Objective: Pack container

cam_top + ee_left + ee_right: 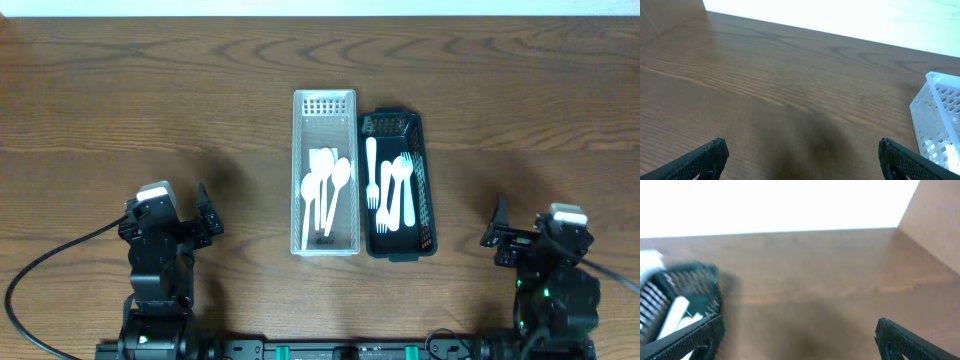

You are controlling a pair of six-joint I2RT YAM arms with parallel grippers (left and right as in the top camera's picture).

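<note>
A clear white basket (pixel 298 170) stands at the table's middle with white plastic spoons (pixel 326 183) lying in it. Touching its right side is a black basket (pixel 433 190) that holds white forks (pixel 386 192). My left gripper (pixel 206 216) is held raised at the front left, open and empty, well apart from both baskets. In the left wrist view the gripper (pixel 802 152) spans bare wood, with the white basket (pixel 940 117) at the right edge. My right gripper (pixel 497 228) sits open and empty at the front right. In its wrist view the gripper (pixel 800 330) frames bare wood, the black basket (pixel 687 280) blurred at left.
The brown wooden table (pixel 150 100) runs out on all sides of the baskets. A pale wall edge (pixel 840 15) bounds the far side. A black cable (pixel 40 270) loops from the left arm's base.
</note>
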